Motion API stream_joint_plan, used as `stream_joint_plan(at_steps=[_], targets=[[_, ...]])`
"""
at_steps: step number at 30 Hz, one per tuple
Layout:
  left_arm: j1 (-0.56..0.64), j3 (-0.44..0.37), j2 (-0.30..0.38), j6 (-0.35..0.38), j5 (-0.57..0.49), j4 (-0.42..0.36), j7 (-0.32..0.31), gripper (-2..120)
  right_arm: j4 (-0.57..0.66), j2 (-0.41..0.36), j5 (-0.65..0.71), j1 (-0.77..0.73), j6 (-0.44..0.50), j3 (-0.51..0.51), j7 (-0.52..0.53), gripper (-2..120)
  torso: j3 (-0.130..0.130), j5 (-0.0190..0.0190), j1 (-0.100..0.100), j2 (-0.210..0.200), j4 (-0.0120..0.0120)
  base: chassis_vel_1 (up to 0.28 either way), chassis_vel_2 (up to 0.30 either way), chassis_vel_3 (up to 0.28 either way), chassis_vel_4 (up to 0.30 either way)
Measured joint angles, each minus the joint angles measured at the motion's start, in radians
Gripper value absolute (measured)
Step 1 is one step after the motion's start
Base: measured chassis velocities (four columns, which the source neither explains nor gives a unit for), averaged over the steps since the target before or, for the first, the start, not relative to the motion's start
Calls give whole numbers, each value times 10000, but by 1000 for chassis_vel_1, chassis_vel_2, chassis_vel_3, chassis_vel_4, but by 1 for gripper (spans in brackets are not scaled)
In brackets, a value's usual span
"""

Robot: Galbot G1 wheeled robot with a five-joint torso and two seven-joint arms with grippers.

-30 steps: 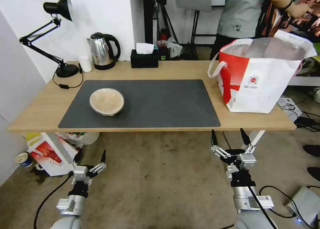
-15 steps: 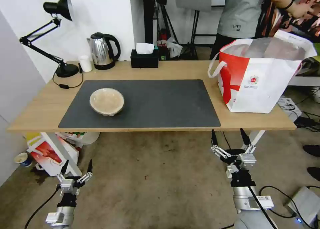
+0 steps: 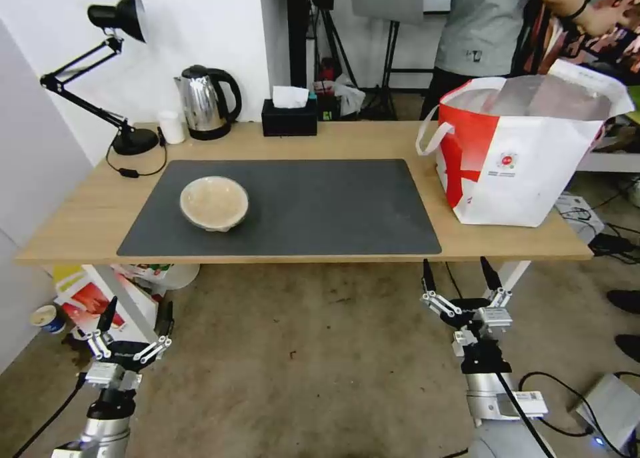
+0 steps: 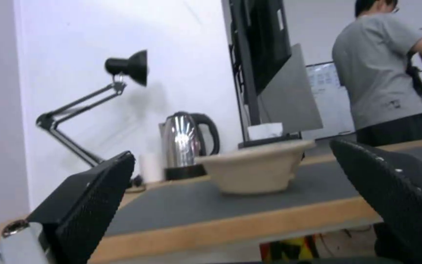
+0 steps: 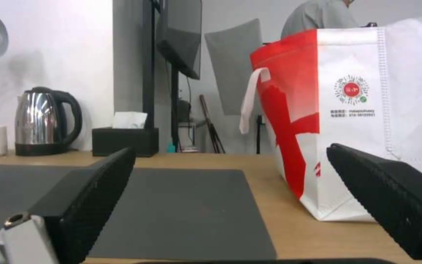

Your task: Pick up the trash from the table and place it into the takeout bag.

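beige bowl on mat, both claws below table

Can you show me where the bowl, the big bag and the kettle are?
bowl (image 3: pixel 214 203), head view, middle of its inside.
big bag (image 3: pixel 533 178), head view, white front side.
kettle (image 3: pixel 200 106), head view, shiny steel body.

The table was light wood with a smooth top, and the dark grey mat on it looked flat and dull, not shiny. The kettle was shiny silver metal with a black plastic handle. The beige bowl looked dull and papery, and the takeout bag was woven white and red cloth with a silvery shiny inside.
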Motion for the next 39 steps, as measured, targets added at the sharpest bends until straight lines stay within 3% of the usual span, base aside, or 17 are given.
stream_joint_plan(at_steps=[11, 18, 24, 39], targets=[[7, 273, -38, 39, 204, -575, -70, 100, 0, 0, 0, -1, 0, 0, 0, 100, 0, -1, 0, 0, 0, 0, 0, 0, 0], [34, 369, 71, 446, 281, -1502, -322, 100, 0, 0, 0, -2, 0, 0, 0, 100, 1, 0, 0, -1, 0, 0, 0, 0, 0], [-175, 352, 382, 1073, 422, -2261, -688, 100, 0, 0, 0, 0, 0, 0, 0, 100, 2, -1, 1, -1, 0, 0, 0, 0, 0], [-1432, -47, 1167, 2690, 1414, -3204, -1344, 100, 0, 0, 0, -2, 0, 0, 0, 100, 2, 1, 1, -3, -1, 0, 0, 0, 0]])
